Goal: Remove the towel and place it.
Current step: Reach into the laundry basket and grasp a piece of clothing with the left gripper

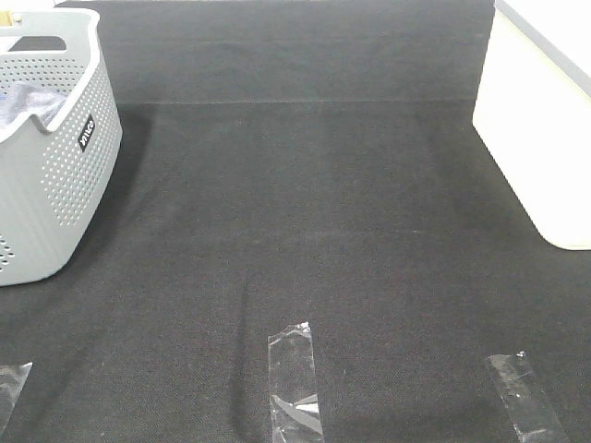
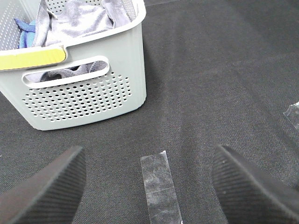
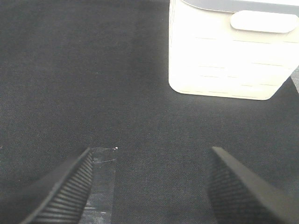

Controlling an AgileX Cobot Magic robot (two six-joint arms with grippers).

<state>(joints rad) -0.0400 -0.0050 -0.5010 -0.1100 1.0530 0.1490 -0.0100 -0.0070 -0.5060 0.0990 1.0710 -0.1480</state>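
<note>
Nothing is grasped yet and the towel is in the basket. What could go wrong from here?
1. The bright blue cloth lies beside the crumpled grey-lavender terry towel, so the open left gripper might pinch both.
2. The towel sits bunched inside the grey perforated plastic basket. Pulling it over the rim could drag or tip the basket.

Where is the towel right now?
The towel lies bunched inside the grey basket at the left edge of the high view, next to a blue cloth.
</note>
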